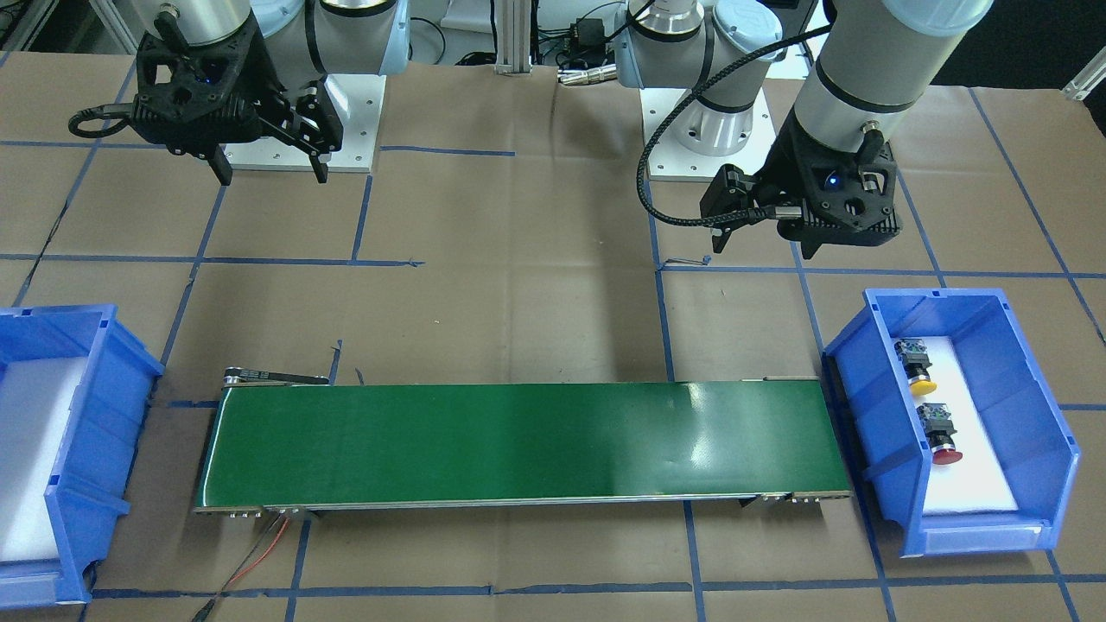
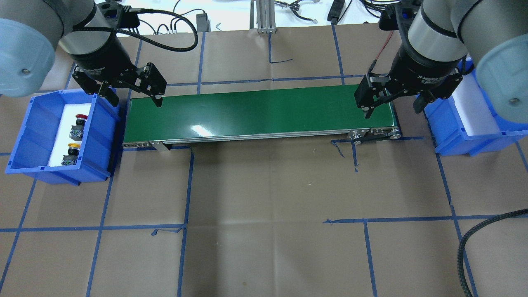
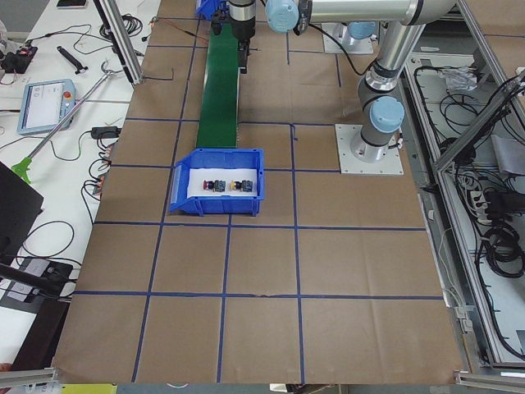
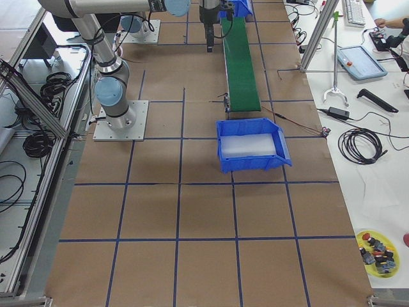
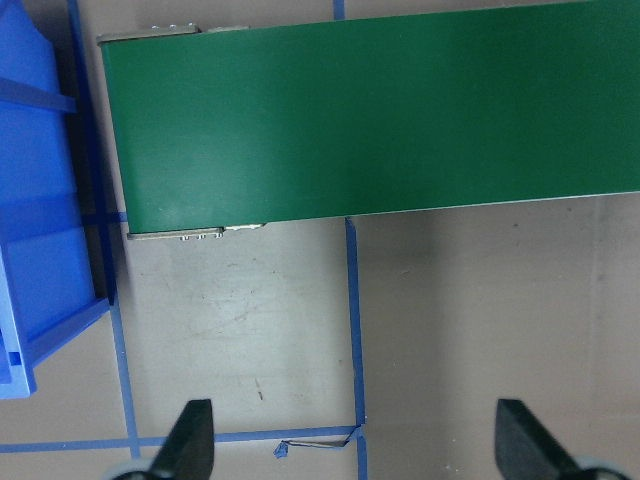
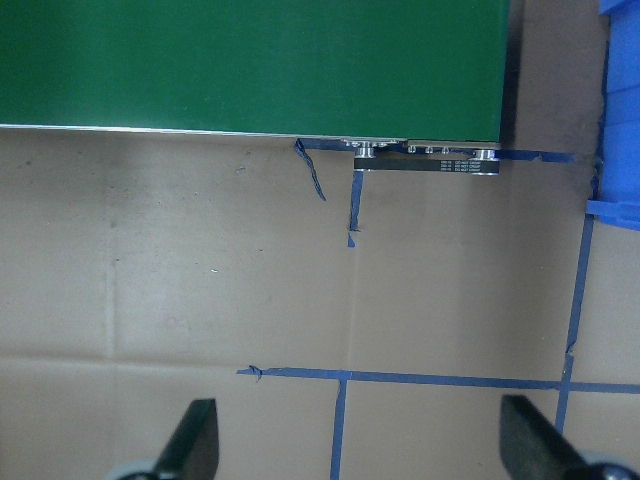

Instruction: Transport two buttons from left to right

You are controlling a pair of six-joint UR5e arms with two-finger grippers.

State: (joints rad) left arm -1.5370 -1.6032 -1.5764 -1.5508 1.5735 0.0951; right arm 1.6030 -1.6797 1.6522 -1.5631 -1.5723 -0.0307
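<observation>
A blue bin (image 3: pixel 217 207) sits mid-bench (image 3: pixel 328 263). On its white liner lie the red button (image 3: pixel 215 185), left as seen here, and the yellow button (image 3: pixel 241 185) to its right, side by side and slightly apart. From the bin's far wall a green belt (image 3: pixel 220 98) runs away toward a far bin (image 3: pixel 209 8), and the near left arm (image 3: pixel 376 123) rises right of the belt and reaches across, its left gripper (image 3: pixel 244 67) hanging at the belt's right edge, too small to judge its jaws.
</observation>
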